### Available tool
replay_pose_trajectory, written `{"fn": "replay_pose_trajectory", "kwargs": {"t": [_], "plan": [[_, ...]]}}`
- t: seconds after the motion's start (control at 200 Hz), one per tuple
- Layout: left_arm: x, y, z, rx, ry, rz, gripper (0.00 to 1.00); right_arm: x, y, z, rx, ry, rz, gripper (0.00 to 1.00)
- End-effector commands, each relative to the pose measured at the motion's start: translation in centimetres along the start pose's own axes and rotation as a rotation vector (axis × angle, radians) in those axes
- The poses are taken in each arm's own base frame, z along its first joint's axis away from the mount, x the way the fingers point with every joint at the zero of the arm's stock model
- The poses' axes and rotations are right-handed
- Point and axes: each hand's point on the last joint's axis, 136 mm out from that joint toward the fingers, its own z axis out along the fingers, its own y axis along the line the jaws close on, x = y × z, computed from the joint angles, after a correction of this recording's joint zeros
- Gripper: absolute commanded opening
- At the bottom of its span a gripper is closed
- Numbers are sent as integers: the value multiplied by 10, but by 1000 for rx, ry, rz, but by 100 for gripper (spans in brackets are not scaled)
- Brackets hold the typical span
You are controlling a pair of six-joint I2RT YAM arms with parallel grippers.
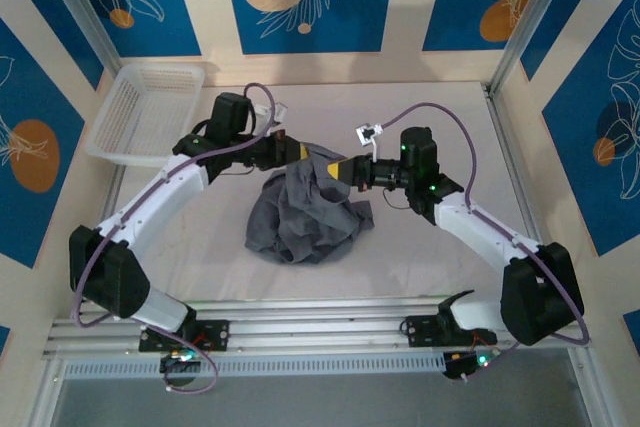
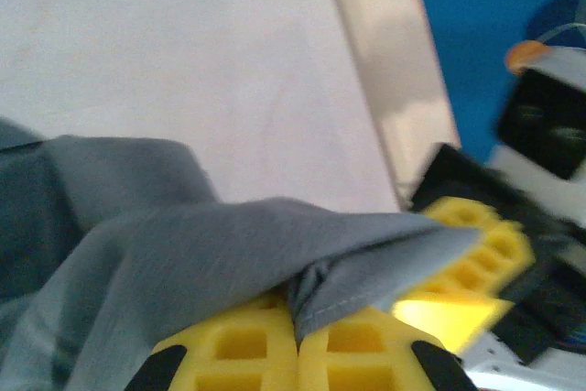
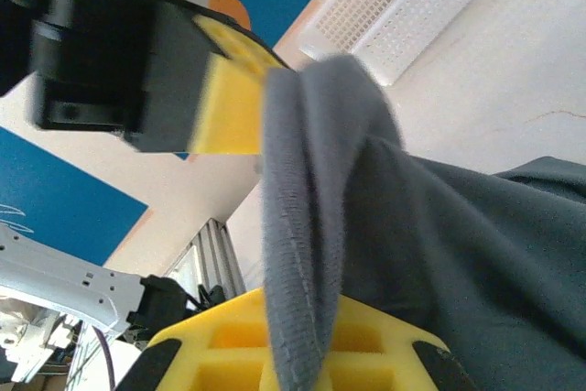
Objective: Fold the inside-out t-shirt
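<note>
Fabric of the inside-out t-shirt (image 1: 305, 222) bunches on the table (image 1: 450, 267), its shape lost in folds. Left gripper (image 1: 298, 153) and right gripper (image 1: 338, 169) both pinch its raised top edge, tips partly hidden by cloth.

Both arms, left (image 1: 150, 197) and right (image 1: 485, 232), have white link shells between bulky black joint housings. A purple cable (image 1: 440, 112) loops along each arm, from its black base on the rail (image 1: 320, 332) up to the wrist. Small green lights glow at both bases by the rail. The jaws are yellow waffle-gridded blocks with black corners.
</note>
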Motion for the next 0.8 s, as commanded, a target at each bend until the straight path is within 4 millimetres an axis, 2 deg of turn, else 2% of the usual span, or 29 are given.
{"fn": "replay_pose_trajectory", "kwargs": {"t": [0.0, 0.08, 0.145, 0.28, 0.42, 0.48, 0.655, 0.795], "plan": [[-5, 70, -1, -245, -59, -48, 8, -16, 20, -13, 11, -13, 22, 0], [-7, 84, 11, -253, -61, -52, 15, -15, 22, -11, -10, 12, 87, 0], [-11, 85, 17, -240, -65, -56, 17, -14, 21, -7, -19, 25, 132, 0], [-11, 68, 12, -183, -78, -16, 30, -14, 16, -3, 3, 30, 150, 0], [9, 32, 4, -57, -76, 22, 39, -17, 13, -1, 15, 23, 140, 0], [20, 24, 2, -32, -79, 10, 44, -16, 11, 0, 19, 27, 139, 0], [39, 17, 6, 74, -89, -74, 62, -16, 10, 4, 7, 42, 146, 0], [38, 24, 24, 107, -64, -122, 62, -18, 12, 6, -8, 52, 142, 0]]}}
